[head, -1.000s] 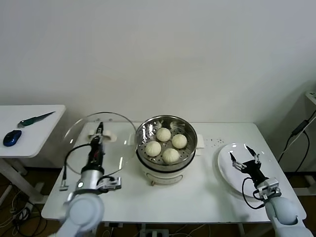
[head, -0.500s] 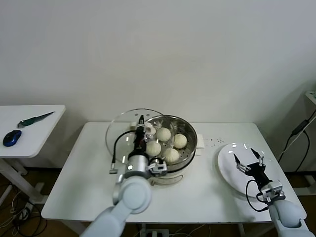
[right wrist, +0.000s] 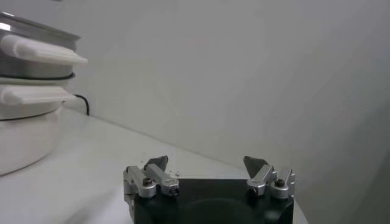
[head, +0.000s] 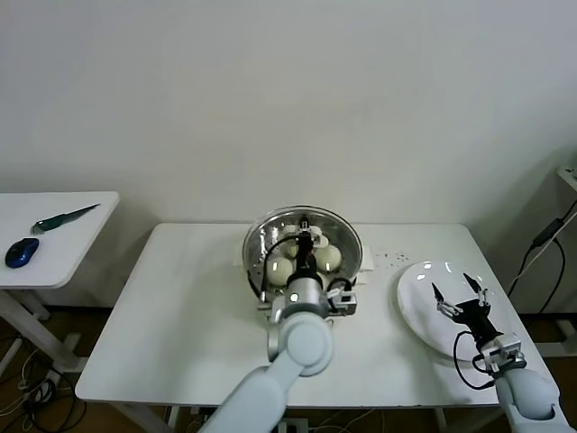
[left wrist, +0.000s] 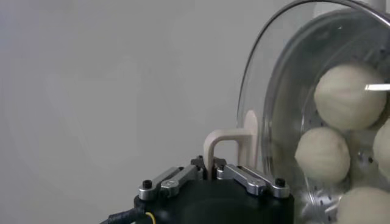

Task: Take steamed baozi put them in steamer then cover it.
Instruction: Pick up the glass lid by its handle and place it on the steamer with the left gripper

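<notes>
The steel steamer (head: 345, 267) stands on its white base at the table's middle with several cream-white baozi (head: 328, 258) inside. My left gripper (head: 306, 242) is shut on the cream handle (left wrist: 226, 143) of the round glass lid (head: 261, 239) and holds the lid right over the steamer. In the left wrist view the baozi (left wrist: 348, 95) show through the lid (left wrist: 262, 103). My right gripper (head: 460, 296) is open and empty above the white plate (head: 416, 298) at the right; in its own view its jaws (right wrist: 207, 169) stand wide apart.
A side table at the left holds a blue mouse (head: 22, 252) and a green-handled knife (head: 63, 217). The steamer's side and handles show far off in the right wrist view (right wrist: 33, 55). A cable hangs at the right wall.
My left gripper has carried the glass lid rightward from the table's left side to over the steamer. The right gripper has shifted slightly over the plate.
</notes>
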`<state>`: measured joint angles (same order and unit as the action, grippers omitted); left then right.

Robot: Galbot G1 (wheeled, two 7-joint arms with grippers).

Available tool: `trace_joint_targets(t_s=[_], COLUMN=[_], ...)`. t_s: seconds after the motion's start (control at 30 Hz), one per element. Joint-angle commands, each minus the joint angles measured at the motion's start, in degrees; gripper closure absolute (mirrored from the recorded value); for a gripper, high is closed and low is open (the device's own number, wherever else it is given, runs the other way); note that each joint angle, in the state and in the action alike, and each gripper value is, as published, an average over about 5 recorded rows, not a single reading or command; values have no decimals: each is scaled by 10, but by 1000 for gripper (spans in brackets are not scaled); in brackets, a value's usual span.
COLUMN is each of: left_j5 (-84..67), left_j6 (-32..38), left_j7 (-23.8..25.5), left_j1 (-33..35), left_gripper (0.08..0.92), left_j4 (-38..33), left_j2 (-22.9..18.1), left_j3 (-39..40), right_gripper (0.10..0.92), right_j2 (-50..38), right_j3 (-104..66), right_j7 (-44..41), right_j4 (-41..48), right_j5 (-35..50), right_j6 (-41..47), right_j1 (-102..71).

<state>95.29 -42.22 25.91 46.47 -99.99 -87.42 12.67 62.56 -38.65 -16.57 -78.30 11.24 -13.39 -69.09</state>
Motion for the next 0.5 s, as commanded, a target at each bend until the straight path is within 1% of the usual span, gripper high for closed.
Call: trace_joint_targets(t_s=[0.03,0.13,0.23,0.3,0.5], left_j5=[-30,-48,-61,-65,-54], left_j6=[-28,-28,-28,-28,-28], left_j7=[-74,-100,-110,-111,-89], left_j1=[-14,-17,-18,-19,-20], left_gripper=[848,848,848,848,848], left_j4=[84,97,106,110,116], left_j2=[-52,-54,-54,-53,-43], left_j3=[-2,-9,-14,-17,-23], right_gripper=[203,203,203,203,203], right_j2=[2,4,6,7,7], right_j3=[-3,-2,-2,-2,-3], right_j7=[-1,-1,-1,-2,-2], right_j4=[0,0,1,1,1], right_j5=[-4,-6,-8,-10,-13], right_j6=[-1,-1,-1,-2,-3], right_j1=[1,1,2,1,1])
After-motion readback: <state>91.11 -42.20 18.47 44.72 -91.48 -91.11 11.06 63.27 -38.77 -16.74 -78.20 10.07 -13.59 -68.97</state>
